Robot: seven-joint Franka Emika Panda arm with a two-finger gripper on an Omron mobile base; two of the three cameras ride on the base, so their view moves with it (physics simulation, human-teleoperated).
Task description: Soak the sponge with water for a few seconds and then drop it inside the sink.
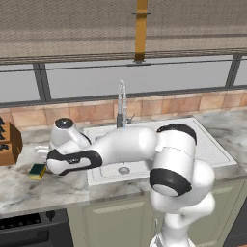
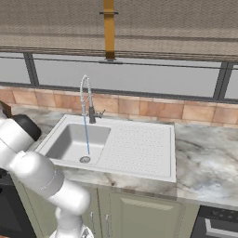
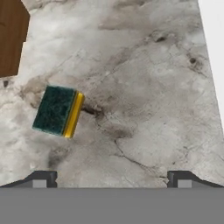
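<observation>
Lying flat on marble countertop (image 3: 144, 87), sponge (image 3: 58, 110) green face up, yellow edge along one long side; in hand view long axis runs near top-to-bottom, slightly tilted. Gripper (image 3: 109, 178) above counter, jaws wide apart, holding nothing, sponge off to one side of fingertips. Left base view: sponge (image 1: 37, 171) left of sink (image 1: 212, 144), near knife block (image 1: 9, 144). Right base view: water (image 2: 86, 135) streaming from faucet (image 2: 86, 100) into basin.

Sponge (image 3: 58, 111) – dark green face, yellow body, grey-veined marble countertop (image 3: 140, 87), light grey sink (image 2: 74, 142)
</observation>
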